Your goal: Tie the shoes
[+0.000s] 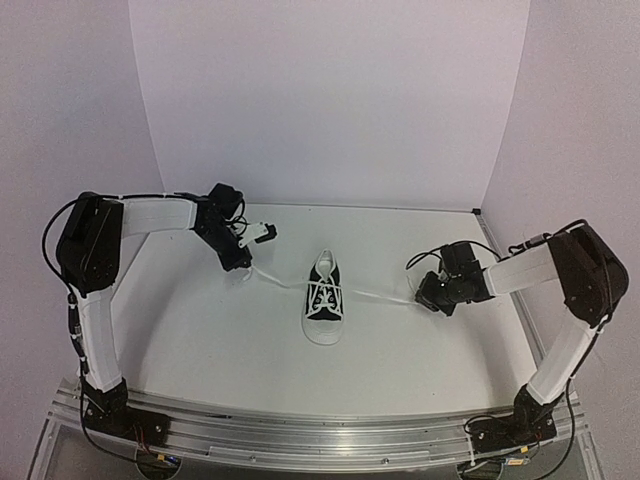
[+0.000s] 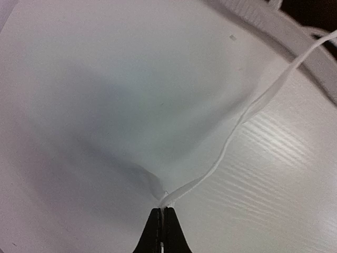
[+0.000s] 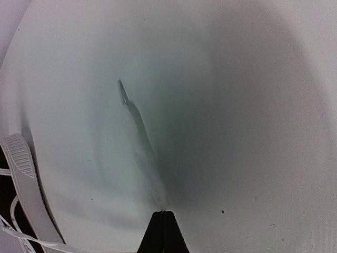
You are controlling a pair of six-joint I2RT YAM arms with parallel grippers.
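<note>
Aluminium rail point(image 1: 320, 435) is seen nearest in the top view, with both arm bases bolted on it; beyond it a white worktop point(image 1: 200, 340) is spread, matte, with faint wood-grain streaks shown in the left wrist view; a curved white backdrop point(image 1: 330, 100) is raised behind it, flanked by pale lilac side walls point(image 1: 60, 100). The black sneaker point(image 1: 323, 300) is stood upright on its sole near the middle of the worktop, white toe cap turned toward the rail, heel toward the backdrop. The left claw point(image 1: 243, 266) is held a little above the worktop left of the shoe; its tips are pressed together on the left lace point(image 2: 237, 121), which is stretched from the tips across to the shoe. The right claw point(image 1: 424, 298) is set right of the shoe, well apart from it; its tips are closed on the right lace point(image 1: 380, 295), drawn nearly straight from the eyelets; a soft shadow is cast round each claw.
</note>
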